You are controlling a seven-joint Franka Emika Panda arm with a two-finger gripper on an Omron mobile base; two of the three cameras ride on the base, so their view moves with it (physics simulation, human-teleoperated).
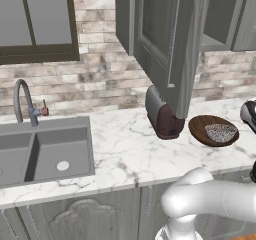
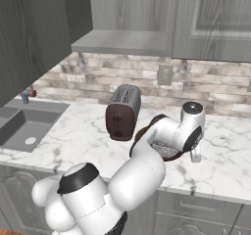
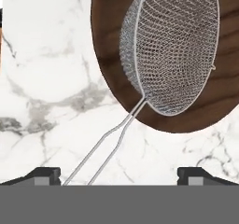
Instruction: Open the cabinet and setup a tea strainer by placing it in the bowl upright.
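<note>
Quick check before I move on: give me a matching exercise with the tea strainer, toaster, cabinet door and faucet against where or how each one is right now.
Things:
1. tea strainer
2. toaster
3. cabinet door
4. faucet

Places or states:
A. swung open above the counter
B. behind the sink, at the wall
C. lying in the bowl, wire handle sticking out over the rim
D. standing on the counter just left of the bowl

Pairs: 1-C, 2-D, 3-A, 4-B
</note>
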